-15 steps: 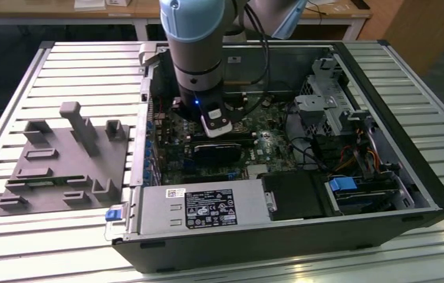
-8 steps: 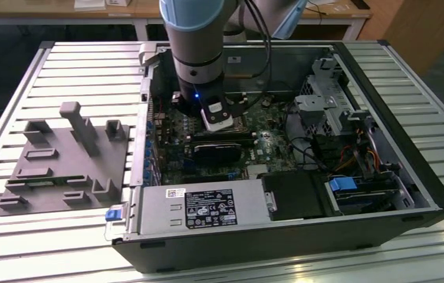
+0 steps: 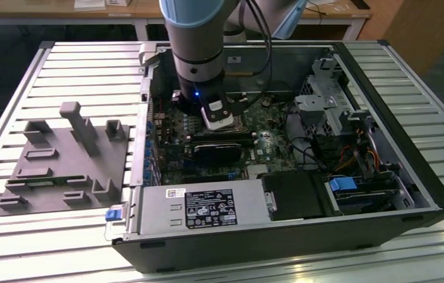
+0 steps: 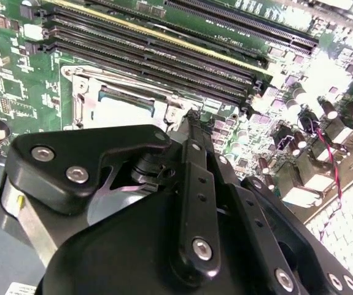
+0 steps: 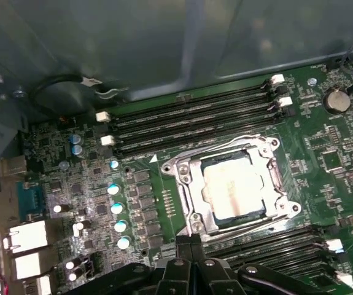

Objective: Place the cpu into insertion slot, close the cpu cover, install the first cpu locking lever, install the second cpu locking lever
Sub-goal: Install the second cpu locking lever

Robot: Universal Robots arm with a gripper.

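Observation:
The cpu (image 5: 232, 184) lies flat in the insertion slot (image 5: 182, 169) on the green board, its pale metal top showing through the window of the cpu cover (image 5: 193, 195). The silvery cover lies flat over it. A thin wire lever (image 5: 213, 147) runs along the slot's side facing the memory slots. My gripper (image 5: 191, 241) hangs just off one corner of the slot, fingers together with nothing seen between them. In the second wrist view the gripper (image 4: 191, 120) stands right beside the cpu (image 4: 124, 112). In the exterior view the gripper (image 3: 220, 125) is low inside the open computer case, over the board.
Long black memory slots (image 5: 194, 117) flank the socket on two sides. Upright capacitors (image 5: 118, 209) and rear ports (image 5: 26, 236) stand nearby. In the exterior view a black block (image 3: 215, 150), power supply (image 3: 198, 207), drive cages (image 3: 332, 109) and a grey fixture (image 3: 64, 162) are present.

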